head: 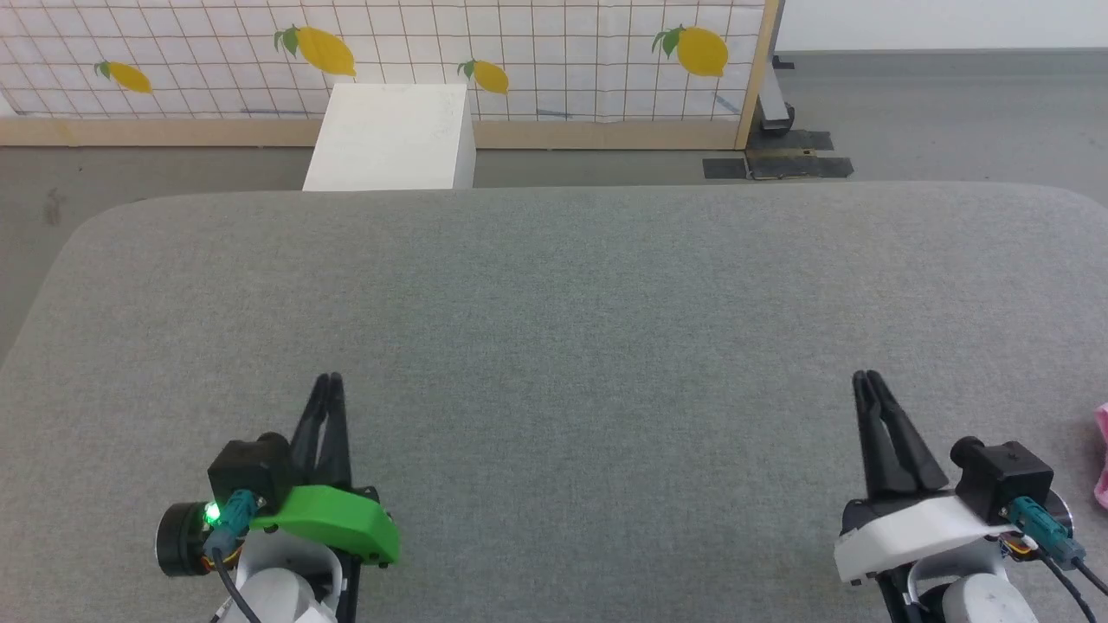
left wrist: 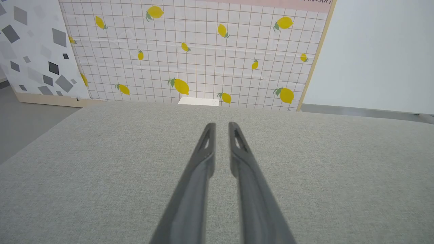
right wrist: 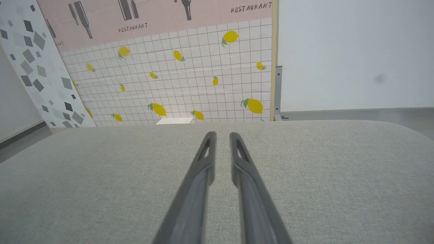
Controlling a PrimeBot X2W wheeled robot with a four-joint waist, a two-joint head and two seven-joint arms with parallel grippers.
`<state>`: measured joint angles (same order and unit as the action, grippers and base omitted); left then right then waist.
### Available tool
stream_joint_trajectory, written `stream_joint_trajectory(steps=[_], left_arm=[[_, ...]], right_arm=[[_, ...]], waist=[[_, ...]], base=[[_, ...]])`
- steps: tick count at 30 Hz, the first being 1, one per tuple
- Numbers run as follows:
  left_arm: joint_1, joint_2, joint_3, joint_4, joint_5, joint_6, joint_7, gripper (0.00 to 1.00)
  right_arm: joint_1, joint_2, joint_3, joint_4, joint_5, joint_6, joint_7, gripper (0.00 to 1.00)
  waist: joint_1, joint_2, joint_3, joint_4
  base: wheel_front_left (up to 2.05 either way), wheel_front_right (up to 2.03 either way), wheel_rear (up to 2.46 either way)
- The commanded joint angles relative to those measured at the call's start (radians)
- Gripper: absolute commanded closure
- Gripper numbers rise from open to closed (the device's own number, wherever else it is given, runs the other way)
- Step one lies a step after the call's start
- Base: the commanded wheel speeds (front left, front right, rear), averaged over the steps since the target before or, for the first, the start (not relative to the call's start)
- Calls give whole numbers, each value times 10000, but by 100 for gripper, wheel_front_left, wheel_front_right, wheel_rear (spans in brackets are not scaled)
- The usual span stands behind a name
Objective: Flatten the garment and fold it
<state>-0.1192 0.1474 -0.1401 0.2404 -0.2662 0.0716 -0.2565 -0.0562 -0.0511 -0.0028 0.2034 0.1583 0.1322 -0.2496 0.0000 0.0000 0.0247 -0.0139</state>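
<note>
Head view locates the garment (head: pixel 1102 457) at the far right edge of the grey table (head: pixel 554 285), beyond the right gripper (head: pixel 868 378) (mostly out of frame). Left gripper (head: pixel 330 379) and right gripper stand nearly pressed together, pinching nothing. Spread the right fingers first, grasp a hem edge, then pull it toward centre.

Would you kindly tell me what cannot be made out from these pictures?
Light pink cloth garment: head view, cut off by the right edge; a sliver is visible, so its shape, lie and tag cannot be told.
White box beyond the grey fabric table: head view, base hidden by the table's far edge.
</note>
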Motion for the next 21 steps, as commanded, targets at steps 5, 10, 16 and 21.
stream_joint_trajectory(steps=[5,10,16,21], left_arm=[[46,-37,56,-93,103,-28,99,100],[94,-76,112,-189,210,-56,202,100],[150,-122,178,-303,335,-90,323,100],[198,-161,234,-399,442,-119,426,100]], right_arm=[[22,0,3,-78,-61,-1,96,100],[44,1,4,-160,-125,-1,197,100],[71,1,5,-256,-199,-2,314,100],[93,1,6,-338,-263,-3,414,100]], waist=[[0,0,-10,5],[0,0,-20,11],[0,0,-31,17],[0,0,-41,23]], base=[[0,0,0],[0,0,0],[0,0,0],[0,0,0]])
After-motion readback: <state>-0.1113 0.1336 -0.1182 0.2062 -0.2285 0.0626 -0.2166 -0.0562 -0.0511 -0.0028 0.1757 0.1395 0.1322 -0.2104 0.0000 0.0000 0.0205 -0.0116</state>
